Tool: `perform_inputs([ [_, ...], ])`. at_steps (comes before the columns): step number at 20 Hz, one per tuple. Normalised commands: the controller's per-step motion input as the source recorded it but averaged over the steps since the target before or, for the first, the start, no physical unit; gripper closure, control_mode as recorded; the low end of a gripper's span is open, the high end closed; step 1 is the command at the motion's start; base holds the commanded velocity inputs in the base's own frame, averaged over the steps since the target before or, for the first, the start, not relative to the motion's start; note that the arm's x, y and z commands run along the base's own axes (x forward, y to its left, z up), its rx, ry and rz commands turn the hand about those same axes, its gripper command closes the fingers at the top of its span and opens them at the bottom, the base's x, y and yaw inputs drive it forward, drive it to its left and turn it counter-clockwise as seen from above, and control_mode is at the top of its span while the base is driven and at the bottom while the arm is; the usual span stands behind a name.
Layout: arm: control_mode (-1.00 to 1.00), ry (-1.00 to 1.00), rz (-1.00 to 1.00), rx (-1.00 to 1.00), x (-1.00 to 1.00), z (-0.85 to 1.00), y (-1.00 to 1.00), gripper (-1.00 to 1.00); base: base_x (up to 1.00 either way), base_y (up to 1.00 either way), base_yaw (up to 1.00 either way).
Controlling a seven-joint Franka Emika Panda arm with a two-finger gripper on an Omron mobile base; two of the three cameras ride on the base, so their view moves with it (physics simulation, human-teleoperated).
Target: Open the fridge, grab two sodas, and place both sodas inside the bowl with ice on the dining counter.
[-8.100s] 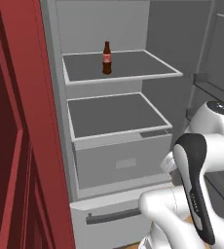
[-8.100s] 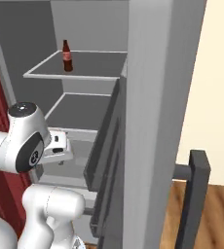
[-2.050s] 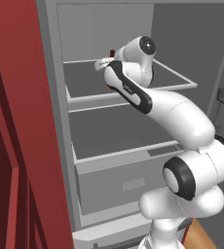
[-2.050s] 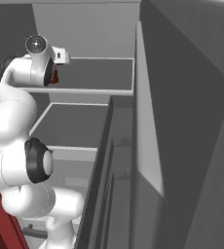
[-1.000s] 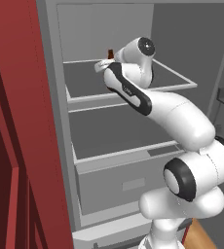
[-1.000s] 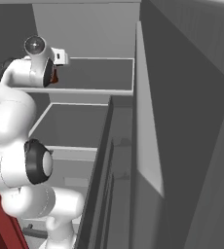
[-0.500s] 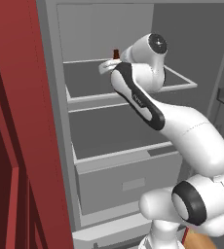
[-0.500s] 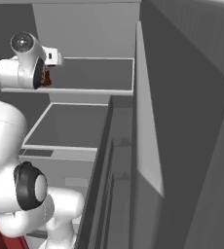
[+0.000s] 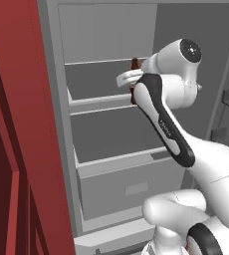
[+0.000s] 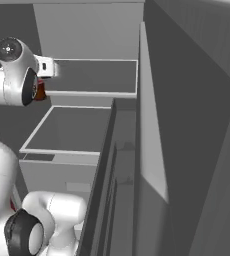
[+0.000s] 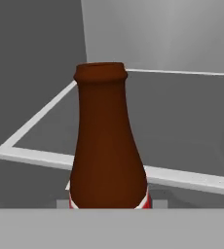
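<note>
The fridge (image 9: 106, 30) stands open with its grey inside facing me. My gripper (image 9: 133, 85) is shut on a soda (image 9: 135, 65), a dark brown bottle with a red label, and holds it upright at the front edge of the upper shelf (image 9: 94, 99). From the right base the soda's red label (image 10: 39, 90) peeks out beside the white wrist, where the gripper (image 10: 40, 82) sits. The hand view has the soda (image 11: 108, 146) close up, neck upward, with the white-edged shelf (image 11: 36, 158) behind and below it. My fingers are mostly hidden.
A lower shelf (image 9: 119, 158) and a pale drawer (image 9: 131, 187) lie under the held bottle. A dark red panel (image 9: 17, 129) stands close on the left. The open fridge door (image 10: 187, 125) walls in the right side.
The arm has drawn back and its elbow has sunk. The soda has come off its spot on the upper shelf toward the fridge opening, still in the shut gripper.
</note>
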Motion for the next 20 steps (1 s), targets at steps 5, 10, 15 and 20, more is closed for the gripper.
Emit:
perform_inputs([
  [5, -1.0, 0.0, 0.0, -0.01, -1.0, -0.14, -0.2, 1.0, 0.0, 0.0, 0.0],
  [10, -1.0, 0.0, -0.01, -0.05, -0.98, -0.23, -0.07, 1.0, 0.0, 0.0, 0.0],
  [15, -1.0, 0.01, 0.0, -0.09, -0.89, -0.4, 0.0, 1.0, 0.0, 0.0, 0.0],
  [20, -1.0, 0.01, 0.0, -0.08, -0.72, -0.41, -0.01, 1.0, 0.0, 0.0, 0.0],
])
